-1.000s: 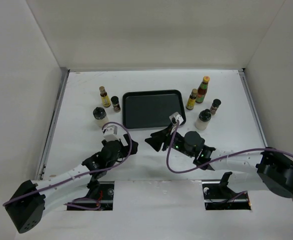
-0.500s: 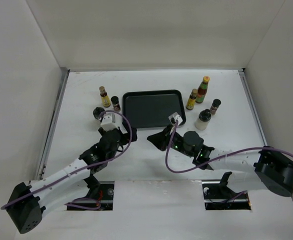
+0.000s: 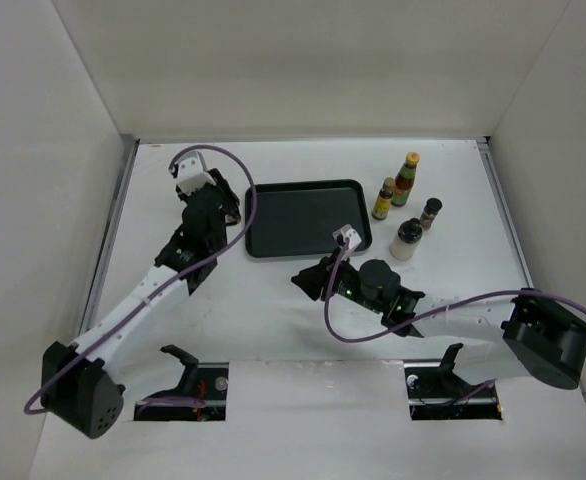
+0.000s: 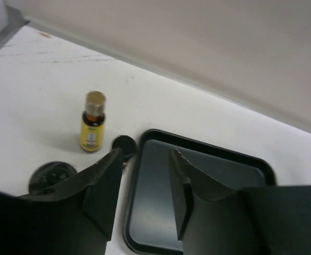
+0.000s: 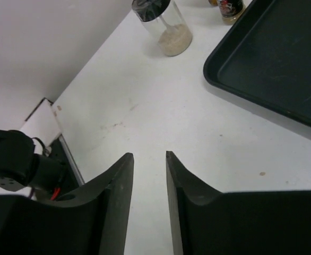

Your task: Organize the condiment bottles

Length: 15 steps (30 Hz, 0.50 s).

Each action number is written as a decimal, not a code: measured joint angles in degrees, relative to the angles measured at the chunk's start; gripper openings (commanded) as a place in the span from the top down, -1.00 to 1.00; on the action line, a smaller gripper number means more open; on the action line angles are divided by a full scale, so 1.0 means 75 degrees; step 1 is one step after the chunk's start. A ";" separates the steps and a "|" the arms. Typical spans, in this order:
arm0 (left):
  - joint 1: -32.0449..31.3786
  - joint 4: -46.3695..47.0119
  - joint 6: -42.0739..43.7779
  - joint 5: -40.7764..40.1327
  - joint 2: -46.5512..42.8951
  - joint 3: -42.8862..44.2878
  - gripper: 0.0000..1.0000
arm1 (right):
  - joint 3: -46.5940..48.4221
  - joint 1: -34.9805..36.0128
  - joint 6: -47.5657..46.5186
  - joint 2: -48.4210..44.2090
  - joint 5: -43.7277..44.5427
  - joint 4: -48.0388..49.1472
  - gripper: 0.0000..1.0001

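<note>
while the tray lies flat, cylindrical bottles stand.

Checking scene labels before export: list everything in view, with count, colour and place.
tray: 1, black, table centre
yellow-labelled bottles: 2, tan caps, one on each side of the tray
red bottle: 1, green neck, right of the tray, farthest back
dark jars: 2, one in the right group, one by the tray's left edge
white bottles: 2, black caps, one right of the tray near its front corner, one left of the tray
table: 1, white
left gripper: open, holding nothing, above the tray's left edge
right gripper: open, holding nothing, over bare table in front of the tray
</note>
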 measured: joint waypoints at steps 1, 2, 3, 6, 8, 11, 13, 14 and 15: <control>0.0297 -0.0058 0.0020 0.0073 0.0306 0.0175 0.12 | 0.0000 0.0000 0.0006 0.0000 0.0038 -0.0006 0.08; 0.0597 -0.0154 0.0029 0.0143 0.0632 0.0379 -0.02 | 0.0000 0.0000 0.0003 0.0000 0.0073 -0.0009 0.01; 0.0839 -0.0265 0.0038 0.0245 0.0938 0.0597 -0.16 | 0.0000 -0.0006 0.0009 0.0003 0.0096 -0.0009 -0.06; 0.1533 -0.0574 0.0015 0.0554 0.1906 0.1335 -0.29 | 0.0003 -0.0041 0.0023 0.0058 0.0131 -0.0009 -0.31; 0.1862 -0.0699 -0.0003 0.0723 0.2393 0.1711 -0.29 | 0.0003 -0.0058 0.0029 0.0114 0.0157 -0.0029 -0.42; 0.2238 -0.0930 0.0006 0.0997 0.3115 0.2320 -0.26 | 0.0003 -0.0076 0.0017 0.0175 0.0184 -0.0032 -0.45; 0.2425 -0.1049 0.0017 0.1204 0.3634 0.2742 -0.20 | 0.0015 -0.0099 0.0026 0.0230 0.0189 -0.0038 -0.46; 0.2500 -0.1084 0.0029 0.1285 0.3861 0.2900 -0.16 | 0.0017 -0.0102 0.0029 0.0251 0.0195 -0.0044 -0.47; 0.2562 -0.1125 0.0032 0.1361 0.4065 0.3010 -0.13 | 0.0020 -0.0102 0.0026 0.0254 0.0204 -0.0064 -0.47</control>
